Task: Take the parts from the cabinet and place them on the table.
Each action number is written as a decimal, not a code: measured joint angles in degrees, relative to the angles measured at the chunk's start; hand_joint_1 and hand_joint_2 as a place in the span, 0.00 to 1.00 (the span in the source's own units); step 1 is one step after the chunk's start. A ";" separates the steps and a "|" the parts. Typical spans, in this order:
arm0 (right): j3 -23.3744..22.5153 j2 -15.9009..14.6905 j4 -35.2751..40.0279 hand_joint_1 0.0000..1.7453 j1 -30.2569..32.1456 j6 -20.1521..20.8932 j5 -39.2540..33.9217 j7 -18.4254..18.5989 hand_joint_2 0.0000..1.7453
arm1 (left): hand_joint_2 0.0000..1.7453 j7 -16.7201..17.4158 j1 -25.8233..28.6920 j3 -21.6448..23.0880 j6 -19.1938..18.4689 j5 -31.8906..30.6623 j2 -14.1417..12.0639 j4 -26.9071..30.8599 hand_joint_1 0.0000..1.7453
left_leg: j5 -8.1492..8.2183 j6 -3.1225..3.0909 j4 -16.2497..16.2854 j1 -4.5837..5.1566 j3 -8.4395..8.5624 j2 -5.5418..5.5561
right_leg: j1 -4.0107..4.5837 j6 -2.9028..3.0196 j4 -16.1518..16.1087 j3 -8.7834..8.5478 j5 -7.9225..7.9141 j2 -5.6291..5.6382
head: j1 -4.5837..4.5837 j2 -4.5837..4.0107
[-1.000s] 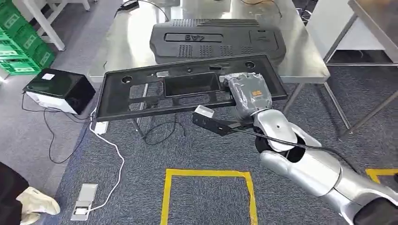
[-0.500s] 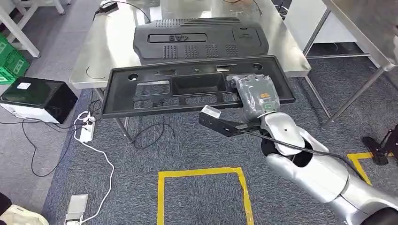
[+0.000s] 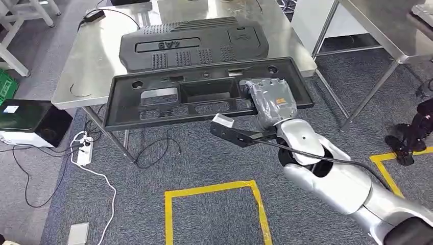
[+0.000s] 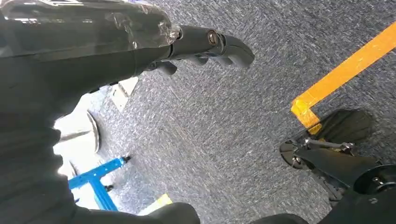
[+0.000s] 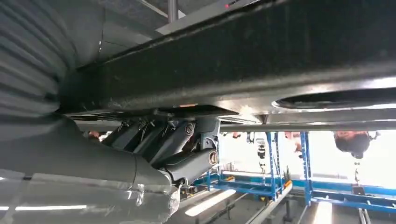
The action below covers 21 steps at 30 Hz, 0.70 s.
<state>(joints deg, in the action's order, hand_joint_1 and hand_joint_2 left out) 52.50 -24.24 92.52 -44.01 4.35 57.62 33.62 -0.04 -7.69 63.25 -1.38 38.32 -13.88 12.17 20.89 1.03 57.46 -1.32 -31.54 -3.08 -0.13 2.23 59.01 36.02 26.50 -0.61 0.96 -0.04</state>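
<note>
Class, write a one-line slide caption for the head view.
Right hand holds long black plastic panel over steel table's edge.

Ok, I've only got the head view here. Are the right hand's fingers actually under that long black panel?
Observer: No. In the right wrist view the right hand's fingers curl against the upper side of the long black panel.
Operator: And the left hand?
Observer: The left hand hangs over grey carpet beside a yellow tape line, holding nothing.
</note>
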 joint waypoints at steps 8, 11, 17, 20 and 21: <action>-0.24 0.11 -0.07 1.00 -0.30 -0.18 0.02 -0.13 1.00 | 1.00 -0.09 -0.11 0.00 0.22 -0.17 -0.22 0.04 0.00 | -2.91 0.16 -6.32 -0.62 3.43 -0.10 | -0.54 -1.44 2.64 0.98 1.73 0.48 | -0.07 0.00; -0.24 0.09 -0.24 1.00 0.07 -0.24 0.00 -0.15 1.00 | 1.00 -0.09 -0.08 0.00 0.22 -0.26 -0.15 0.04 0.00 | -2.50 0.80 -5.95 -1.14 3.41 -0.12 | -1.45 -2.67 13.29 6.76 5.08 0.53 | -0.89 0.02; -0.11 0.13 -0.55 1.00 0.01 -0.35 -0.02 -0.33 1.00 | 1.00 -0.11 -0.11 0.02 0.24 -0.33 -0.46 0.11 0.00 | 2.04 5.13 0.56 -2.97 1.76 -0.26 | -3.29 -4.63 2.24 2.10 -0.19 0.58 | -3.68 0.02; -0.13 0.09 -0.70 1.00 0.11 -0.35 0.00 -0.28 1.00 | 1.00 -0.15 -0.24 0.02 0.28 -0.28 -0.44 0.13 0.00 | 2.06 5.34 -0.06 -3.12 2.50 -0.27 | -2.97 -2.63 3.53 2.47 0.84 0.86 | -1.75 0.00; -0.13 0.13 -0.70 1.00 0.10 -0.37 0.02 -0.33 1.00 | 1.00 -0.15 -0.25 0.02 0.28 -0.31 -0.39 0.13 0.00 | 2.48 5.55 0.26 -3.41 2.69 -0.02 | -2.77 -2.12 3.50 2.34 0.93 1.16 | -1.13 0.00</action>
<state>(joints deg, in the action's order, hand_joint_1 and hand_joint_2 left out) 52.37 -24.11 91.82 -43.91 3.98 57.64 33.29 -0.20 -7.94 63.28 -1.09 38.01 -14.27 12.31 23.37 6.58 57.73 -4.73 -28.85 -3.10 -2.90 0.11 62.52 38.36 27.43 0.54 -0.17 -0.04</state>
